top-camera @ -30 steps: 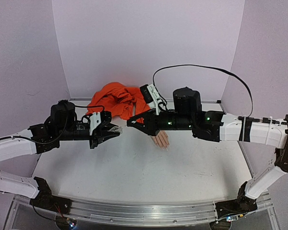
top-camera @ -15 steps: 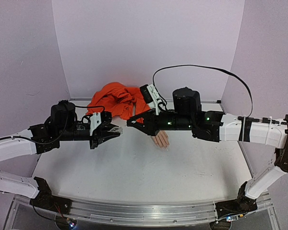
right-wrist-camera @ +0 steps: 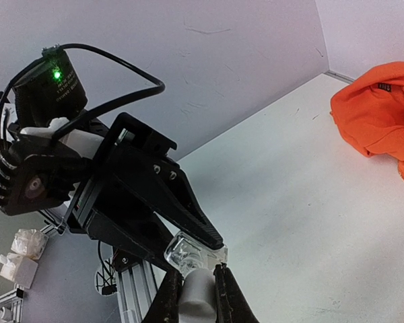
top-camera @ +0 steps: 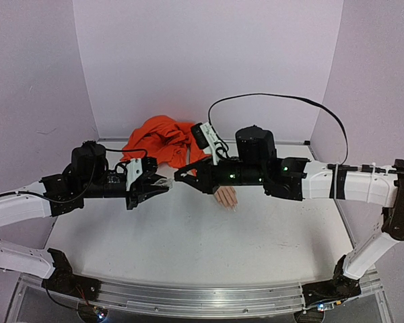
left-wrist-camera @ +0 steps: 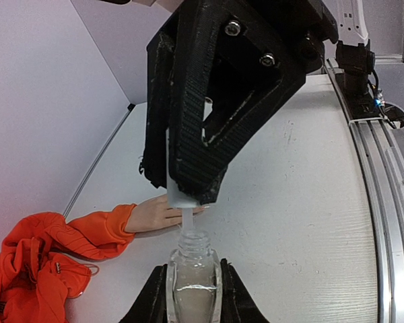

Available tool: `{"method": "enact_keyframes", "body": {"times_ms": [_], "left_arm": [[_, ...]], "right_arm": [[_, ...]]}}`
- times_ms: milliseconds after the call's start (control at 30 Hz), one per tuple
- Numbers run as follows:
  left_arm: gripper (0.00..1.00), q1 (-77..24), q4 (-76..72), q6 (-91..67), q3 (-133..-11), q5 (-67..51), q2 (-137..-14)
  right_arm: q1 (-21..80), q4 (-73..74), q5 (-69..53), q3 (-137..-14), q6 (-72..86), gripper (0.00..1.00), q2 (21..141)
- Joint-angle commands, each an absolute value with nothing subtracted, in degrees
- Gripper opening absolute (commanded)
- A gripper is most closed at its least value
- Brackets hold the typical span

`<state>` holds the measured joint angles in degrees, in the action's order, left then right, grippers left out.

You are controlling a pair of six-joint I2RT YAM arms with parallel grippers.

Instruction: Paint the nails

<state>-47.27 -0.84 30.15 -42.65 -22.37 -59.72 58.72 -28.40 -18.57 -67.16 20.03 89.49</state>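
Nails (top-camera: pixel 229 202) facing bare near tabletop (top-camera: pixel 188 249), left jaws clamp bottle (left-wrist-camera: pixel 192 286), right jaws clamp cap (right-wrist-camera: pixel 196 293)

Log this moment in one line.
left end effector: shut on small clear bottle; right end effector: shut on white cap above it; flesh-coloured mannequin hand: untouched

Light was soft and even, tinting the walls (top-camera: pixel 209 60) lavender; shadows on the table (top-camera: pixel 188 249) were faint. Wrist views bowed straight lines near the edges (worst at 3 o'clock in the left one), and the near fingers (right-wrist-camera: pixel 167 301) at 6 o'clock were blurred.
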Motion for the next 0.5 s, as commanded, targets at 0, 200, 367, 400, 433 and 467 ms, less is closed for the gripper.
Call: {"method": "enact_keyframes", "body": {"times_ms": [0, 200, 367, 400, 433, 467], "left_arm": [[0.00, -47.64, -2.20, 30.93, -43.53, -21.87, -59.46], [0.00, -47.77, -2.11, 31.11, -43.58, -21.31, -59.41], [0.00, -47.80, -2.11, 31.11, -43.58, -21.28, -59.52], [0.00, -47.81, -2.03, 31.19, -43.55, -21.23, -59.58], [0.00, -47.81, -2.02, 31.20, -43.58, -21.19, -59.47], [0.00, -47.89, -2.00, 31.20, -43.59, -21.18, -59.49]], "right_arm": [[59.71, -32.28, -15.90, -68.66, 19.14, 0.00, 87.17], [59.70, -32.59, -14.57, -66.07, 18.85, 0.00, 83.71], [59.79, -32.67, -15.82, -65.75, 19.21, 0.00, 83.97], [59.82, -32.78, -16.06, -65.68, 19.24, 0.00, 84.08], [59.84, -32.90, -16.27, -65.73, 19.25, 0.00, 84.23], [59.83, -32.95, -16.35, -65.85, 19.39, 0.00, 84.54]]}}
